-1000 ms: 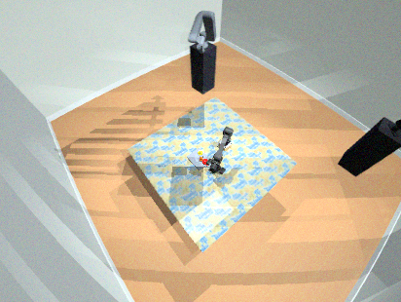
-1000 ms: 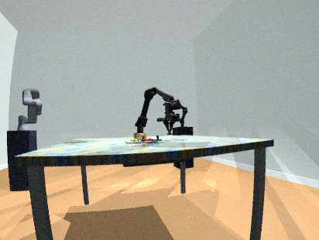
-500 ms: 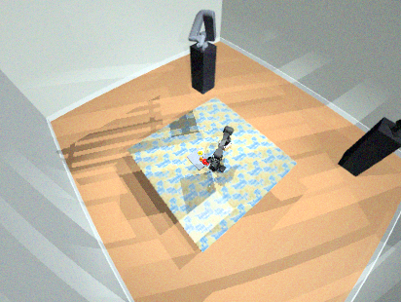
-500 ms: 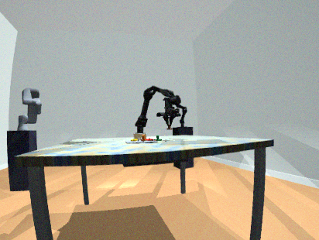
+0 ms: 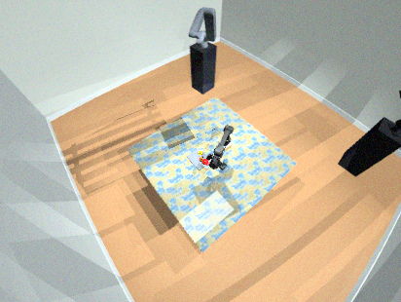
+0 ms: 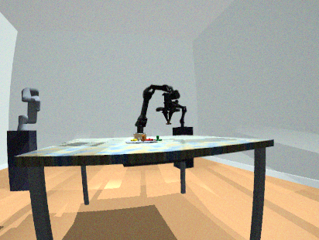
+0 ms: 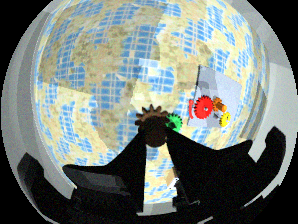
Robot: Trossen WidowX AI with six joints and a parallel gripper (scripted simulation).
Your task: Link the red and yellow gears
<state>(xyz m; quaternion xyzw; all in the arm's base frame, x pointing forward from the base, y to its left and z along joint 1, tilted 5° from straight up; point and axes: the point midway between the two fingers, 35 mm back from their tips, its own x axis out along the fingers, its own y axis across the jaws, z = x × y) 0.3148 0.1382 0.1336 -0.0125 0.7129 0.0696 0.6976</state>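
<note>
My gripper is shut on a brown gear and holds it well above the table, to the side of the board by the red gear. The grey board carries the red gear and the yellow gear. An orange gear with a raised hub is between them on the board; whether it sits flat or meshes is too small to tell. A green gear stands on the table off the board, partly behind the held gear in the wrist view. The empty pegs cannot be made out clearly.
The table has a blue and yellow pattern. A small tan block shows beyond the fingers in the wrist view. Two other arms stand on dark pedestals away from the table.
</note>
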